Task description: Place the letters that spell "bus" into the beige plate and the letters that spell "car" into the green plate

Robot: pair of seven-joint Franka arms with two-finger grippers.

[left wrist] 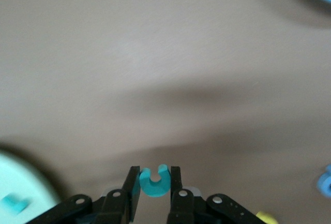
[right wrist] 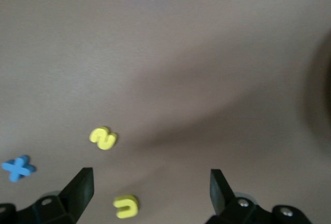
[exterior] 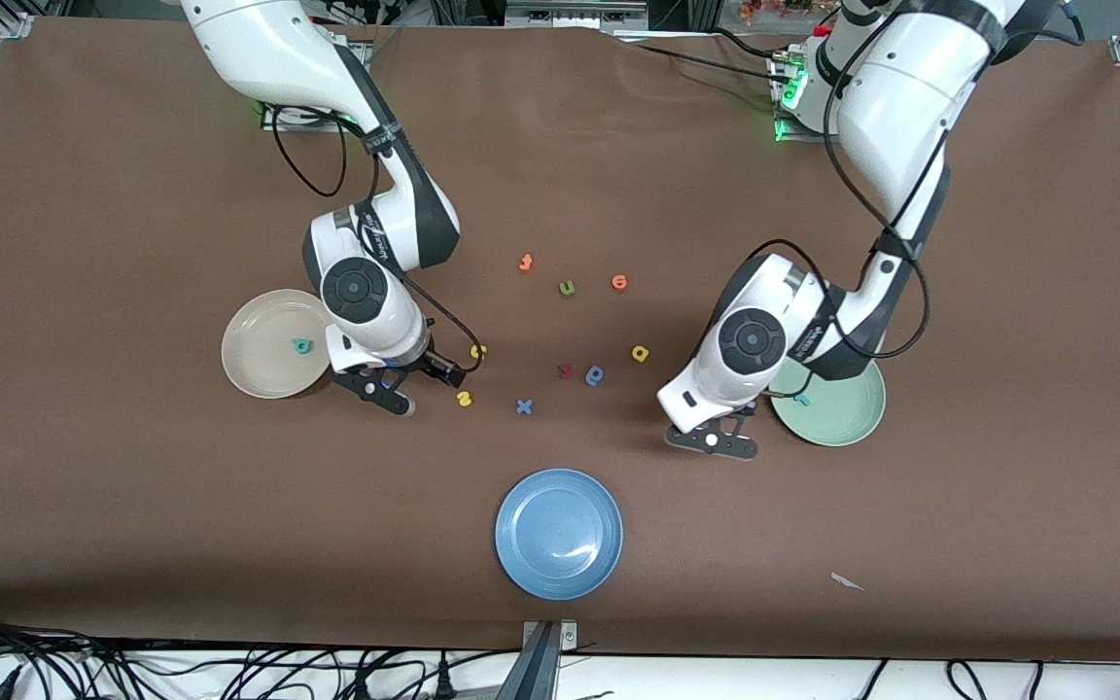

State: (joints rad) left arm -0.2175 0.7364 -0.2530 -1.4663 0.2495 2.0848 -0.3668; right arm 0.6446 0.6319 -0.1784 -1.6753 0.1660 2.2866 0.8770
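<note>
My left gripper is shut on the teal "c", its jaws pressing both sides. It hangs low over the table beside the green plate, which holds the teal "r". The yellow "a" lies mid-table. My right gripper is open over the table beside the beige plate, which holds the teal "b". The yellow "u" lies under its open jaws, close to one finger. The yellow "s" is a little farther out.
A blue plate sits near the table's front edge. Loose mid-table letters: blue "x", a maroon letter, a blue round letter, orange "e", olive "u", another orange letter. A white scrap lies near the front.
</note>
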